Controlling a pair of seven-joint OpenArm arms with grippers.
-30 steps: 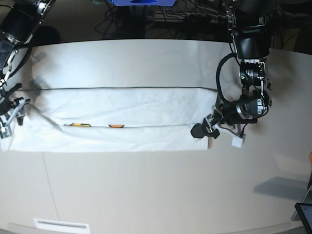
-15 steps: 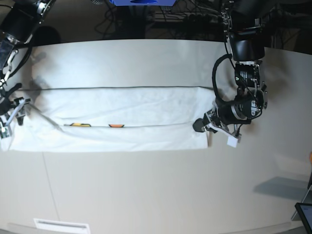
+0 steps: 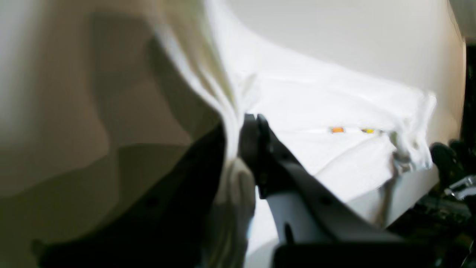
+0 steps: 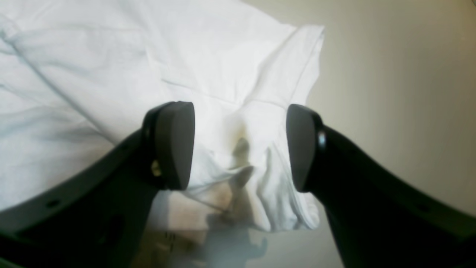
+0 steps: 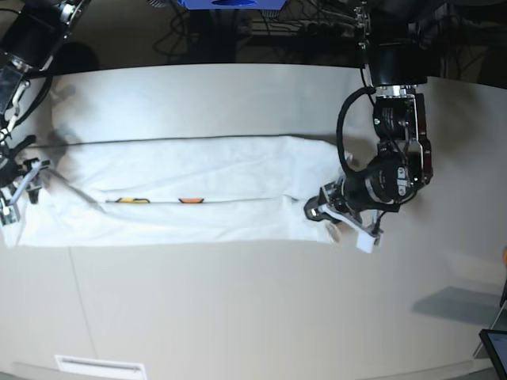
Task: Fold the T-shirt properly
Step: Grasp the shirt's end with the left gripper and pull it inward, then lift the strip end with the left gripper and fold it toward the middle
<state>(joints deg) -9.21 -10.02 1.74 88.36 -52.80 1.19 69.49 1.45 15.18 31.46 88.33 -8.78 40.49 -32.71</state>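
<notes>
The white T-shirt (image 5: 198, 170) lies folded into a long band across the table (image 5: 238, 317). Small orange and yellow print bits (image 5: 188, 203) show at its fold. My left gripper (image 5: 321, 212) is at the shirt's right end. In the left wrist view the left gripper (image 3: 238, 147) is shut on a bunched white edge of the shirt (image 3: 316, 104). My right gripper (image 5: 16, 194) is at the shirt's left end. In the right wrist view the right gripper (image 4: 238, 147) is open, its jaws standing either side of a rumpled corner of the shirt (image 4: 111, 56).
A white label (image 5: 99, 366) lies near the table's front left edge. A dark tablet corner (image 5: 495, 348) shows at the lower right. Cables (image 5: 238, 32) and a blue object (image 5: 230, 3) sit behind the table's far edge.
My left gripper has moved left and slightly up with the shirt's right edge, which has bunched and shifted leftward. The right arm has not moved.
</notes>
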